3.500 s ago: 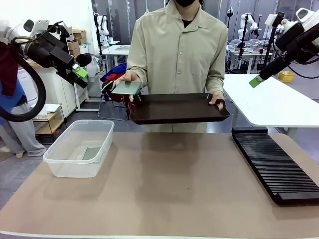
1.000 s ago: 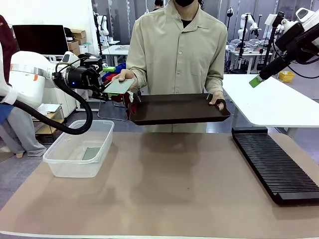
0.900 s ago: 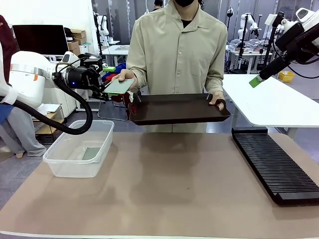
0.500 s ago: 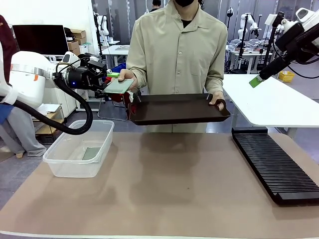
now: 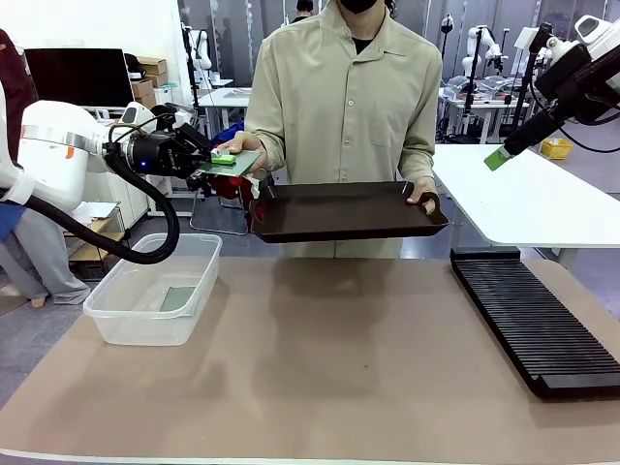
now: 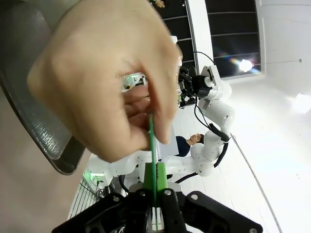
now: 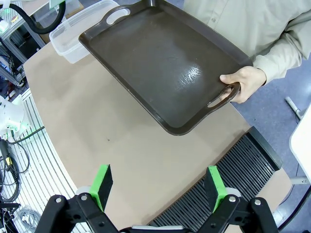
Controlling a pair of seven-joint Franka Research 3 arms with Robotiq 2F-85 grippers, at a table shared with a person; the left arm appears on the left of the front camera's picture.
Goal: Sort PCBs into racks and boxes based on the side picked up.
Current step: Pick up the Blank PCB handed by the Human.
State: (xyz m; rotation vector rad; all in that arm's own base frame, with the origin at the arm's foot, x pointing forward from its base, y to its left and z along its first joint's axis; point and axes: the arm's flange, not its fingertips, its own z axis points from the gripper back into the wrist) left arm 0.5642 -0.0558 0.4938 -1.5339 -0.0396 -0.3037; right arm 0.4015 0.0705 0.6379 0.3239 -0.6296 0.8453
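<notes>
The left gripper hangs off the desk's far left corner, higher than the box and beyond it. Its jaws are clamped flat on one end of a PCB. From the left wrist the board runs edge-on up from between the green pads. The person's hand pinches the opposite end, so the board is held from both ends, roughly level, just beside the tray's left end.

The dark brown tray is held in the air over the desk's far edge, with the person's other hand through its right handle.

The clear box stands at the desk's left edge, a second PCB flat on its bottom. The black rack lies along the right edge, its far end under the tray's right corner. Between them the matte brown desk runs open from the near edge to the far one.

The right gripper hangs high beyond the far right corner, above a white table. Its fingers are spread wide and grip nothing.

The room behind is a workshop hall, with a dark monitor on the left.
</notes>
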